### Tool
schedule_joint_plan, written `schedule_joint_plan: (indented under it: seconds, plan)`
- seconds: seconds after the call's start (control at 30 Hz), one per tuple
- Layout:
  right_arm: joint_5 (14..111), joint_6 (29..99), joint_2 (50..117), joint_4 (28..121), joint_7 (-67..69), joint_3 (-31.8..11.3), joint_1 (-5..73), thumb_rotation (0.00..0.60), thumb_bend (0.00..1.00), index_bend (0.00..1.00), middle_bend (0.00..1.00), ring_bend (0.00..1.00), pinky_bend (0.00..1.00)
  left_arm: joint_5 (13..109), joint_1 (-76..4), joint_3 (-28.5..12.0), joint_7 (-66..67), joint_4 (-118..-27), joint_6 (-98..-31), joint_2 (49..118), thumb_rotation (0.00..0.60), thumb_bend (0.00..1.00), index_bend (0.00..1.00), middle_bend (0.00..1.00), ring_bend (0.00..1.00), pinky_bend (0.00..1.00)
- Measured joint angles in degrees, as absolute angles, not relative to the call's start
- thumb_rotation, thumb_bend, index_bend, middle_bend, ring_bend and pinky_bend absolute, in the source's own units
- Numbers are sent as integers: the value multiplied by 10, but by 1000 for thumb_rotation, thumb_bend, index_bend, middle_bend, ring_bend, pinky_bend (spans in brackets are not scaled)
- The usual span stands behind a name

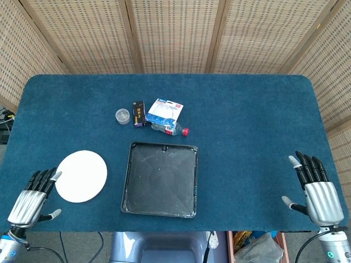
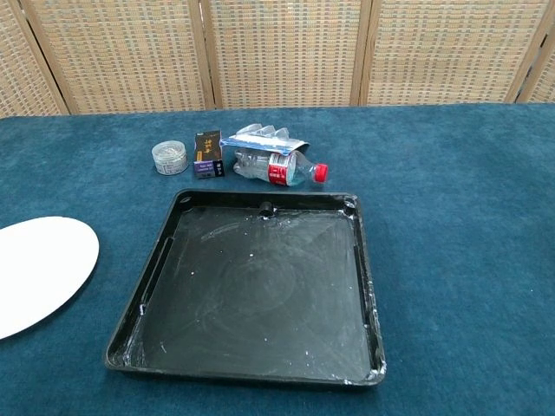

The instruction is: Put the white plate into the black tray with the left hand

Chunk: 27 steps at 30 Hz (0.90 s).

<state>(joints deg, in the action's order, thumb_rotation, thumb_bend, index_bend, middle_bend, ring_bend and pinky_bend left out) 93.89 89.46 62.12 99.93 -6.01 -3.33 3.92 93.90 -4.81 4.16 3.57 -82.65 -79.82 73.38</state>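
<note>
The white plate (image 1: pixel 80 176) lies flat on the table just left of the black tray (image 1: pixel 159 179), and the left hand (image 1: pixel 32 198), empty with fingers extended, may only push it, because the thin rim gives little grip.

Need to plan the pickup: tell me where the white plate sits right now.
In the head view the white plate lies flat on the table's near left, just left of the black tray and apart from it, with the left hand close beside its near-left edge.
</note>
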Motion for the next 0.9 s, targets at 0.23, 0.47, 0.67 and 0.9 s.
schedule_joint_plan:
  seconds: [0.23, 0.47, 0.67, 0.9]
  plan:
    - [938, 895, 617, 1001, -51, -34, 40, 600, 0, 0, 0, 0, 0, 945, -63, 48, -41, -700, -776, 822, 600, 0, 0, 0, 0, 0]
    - [933, 893, 611, 1003, -37, -35, 41, 600, 0, 0, 0, 0, 0, 942, -82, 46, -73, -639, -755, 865, 600, 1, 0, 0, 0, 0]
    - [930, 892, 606, 1004, -28, -36, 41, 600, 0, 0, 0, 0, 0, 932, -93, 41, -69, -611, -742, 886, 600, 106, 14, 0, 0, 0]
    - [929, 889, 603, 1004, -24, -35, 42, 600, 0, 0, 0, 0, 0, 927, -97, 42, -80, -594, -741, 896, 600, 186, 63, 0, 0, 0]
